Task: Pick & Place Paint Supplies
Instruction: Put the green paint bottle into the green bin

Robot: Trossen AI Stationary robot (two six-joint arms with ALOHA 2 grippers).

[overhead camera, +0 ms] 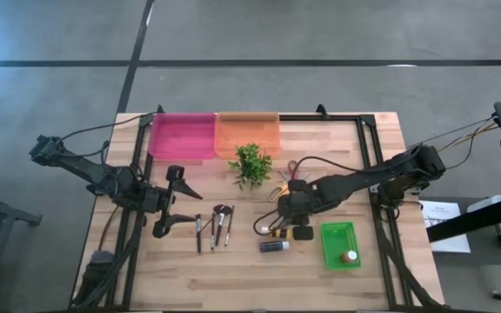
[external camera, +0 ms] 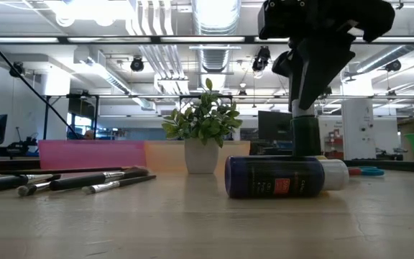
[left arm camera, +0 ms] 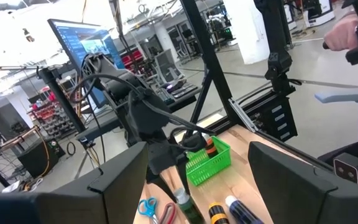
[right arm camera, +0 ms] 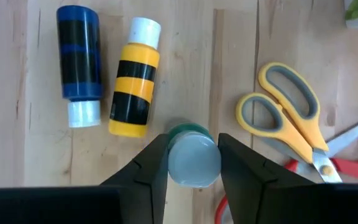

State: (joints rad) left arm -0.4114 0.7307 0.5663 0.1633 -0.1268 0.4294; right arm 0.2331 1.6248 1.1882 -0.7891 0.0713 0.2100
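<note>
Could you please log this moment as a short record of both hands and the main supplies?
right hand: fingers on either side of an upright green bottle
left hand: open, empty, beside the brushes
lying on table: blue bottle, yellow bottle
green basket: holds one brown bottle
not a supply: plant

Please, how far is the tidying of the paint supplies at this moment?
Done: one brown bottle lies in the green basket. In hand: the right gripper has its fingers around a green bottle with a pale cap. Left: the blue bottle, the yellow bottle and the brushes lie on the table. The left gripper waits open near the brushes.
</note>
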